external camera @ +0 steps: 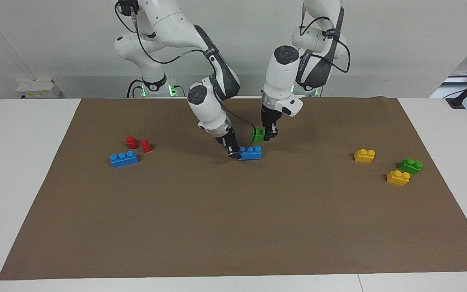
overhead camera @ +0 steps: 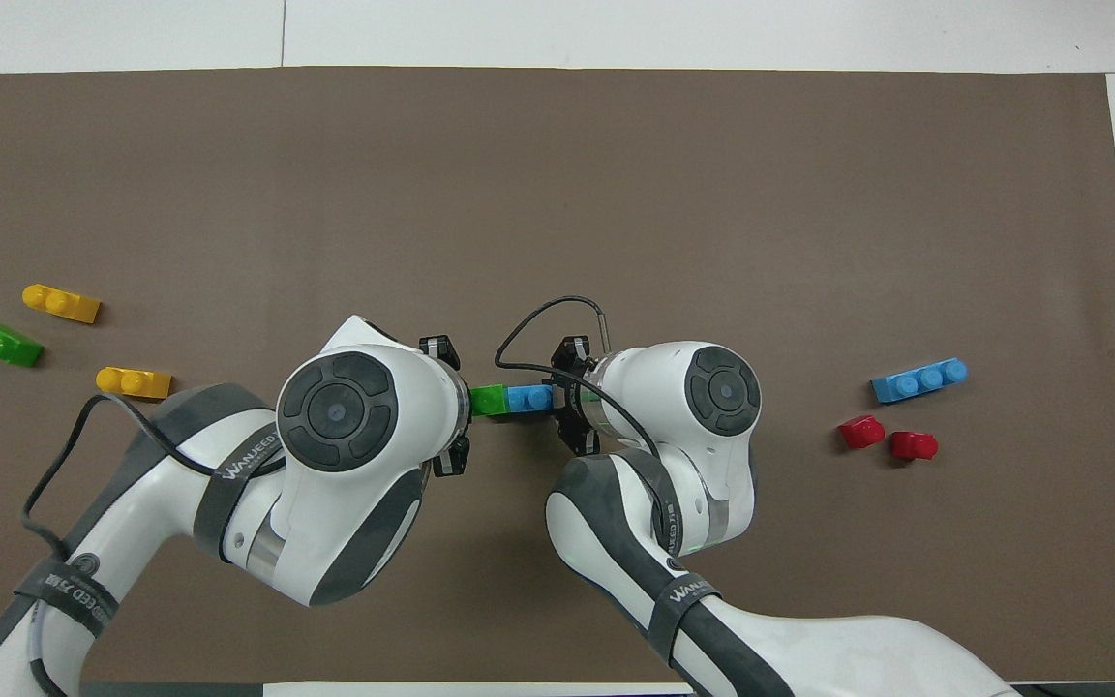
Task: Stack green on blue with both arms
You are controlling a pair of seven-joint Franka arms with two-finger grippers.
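Mid-bench: right gripper [external camera: 233,155] fingers clamp blue [external camera: 251,153] on the mat, left gripper [external camera: 269,135] fingers hold green [external camera: 259,135] raised well above it and to one side; square studs over studs, then press straight down.

My own wrist hides most of the green brick [overhead camera: 488,400] from above; it does not touch the blue brick [external camera: 251,153].

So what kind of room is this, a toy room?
More likely a robot lab: two white arms bolted at a table, a plain brown mat, and toy bricks laid out for stacking practice.
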